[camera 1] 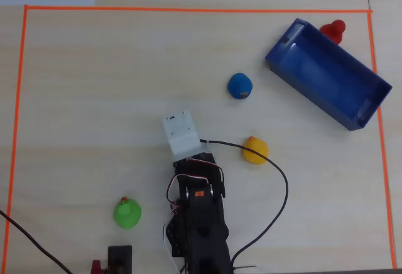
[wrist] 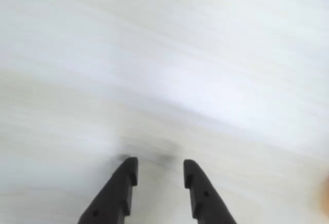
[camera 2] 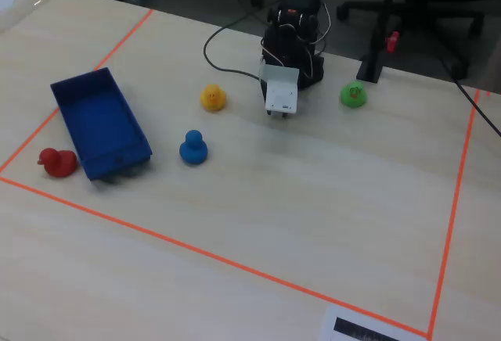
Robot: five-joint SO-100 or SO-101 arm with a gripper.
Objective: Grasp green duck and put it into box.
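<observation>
The green duck (camera 1: 127, 213) (camera 2: 353, 95) stands on the light wood table near the arm's base, to the left of the arm (camera 1: 198, 205) in the overhead view. The dark blue box (camera 1: 326, 79) (camera 2: 102, 122) lies open-topped at the far right of the overhead view, with nothing in it. In the wrist view my gripper (wrist: 160, 167) is open over bare, blurred table, with nothing between its black fingers. The duck and the box do not show in that view. A white wrist housing (camera 1: 179, 132) hides the fingers from above.
A blue duck (camera 1: 240, 86) sits between the arm and the box. A yellow duck (camera 1: 255, 150) is just right of the wrist. A red duck (camera 1: 333, 31) stands behind the box. Orange tape (camera 1: 188, 9) frames the work area, and a black cable (camera 1: 276, 205) loops right of the arm.
</observation>
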